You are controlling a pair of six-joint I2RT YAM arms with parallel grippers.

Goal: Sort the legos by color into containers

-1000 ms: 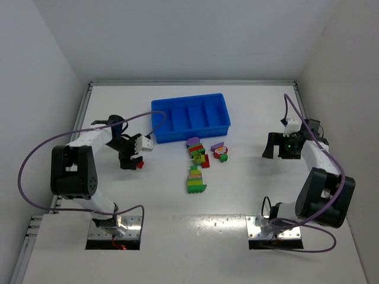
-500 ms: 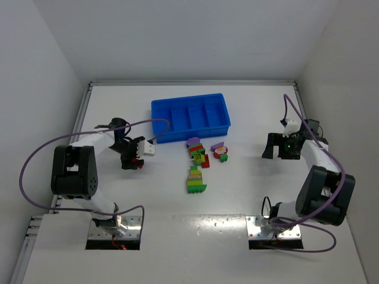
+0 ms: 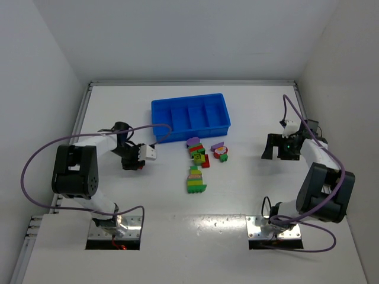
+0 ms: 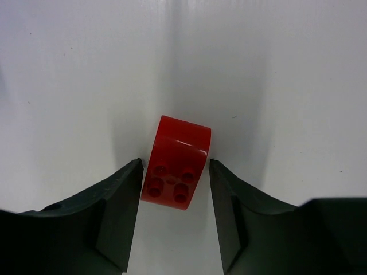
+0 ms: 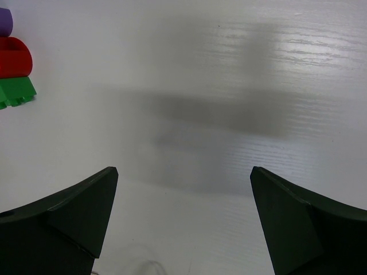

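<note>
A red lego (image 4: 179,143) with a rounded top lies on the white table between my left gripper's (image 4: 175,162) dark fingers, which sit tight against its two sides. From above, that left gripper (image 3: 135,164) and the red lego (image 3: 140,165) are left of the loose legos (image 3: 198,155), below the blue tray of containers (image 3: 192,132). A green and yellow stack (image 3: 195,181) lies nearer me. My right gripper (image 3: 277,149) stands wide open over bare table at the right, holding nothing (image 5: 183,169).
The right wrist view catches a purple (image 5: 4,22), a red (image 5: 14,57) and a green lego (image 5: 16,91) at its left edge. White walls close the table on three sides. Purple cables loop from both arms.
The left gripper's jaws have closed in around the red lego, and its wrist has lowered slightly toward the table. The right arm has not moved.
</note>
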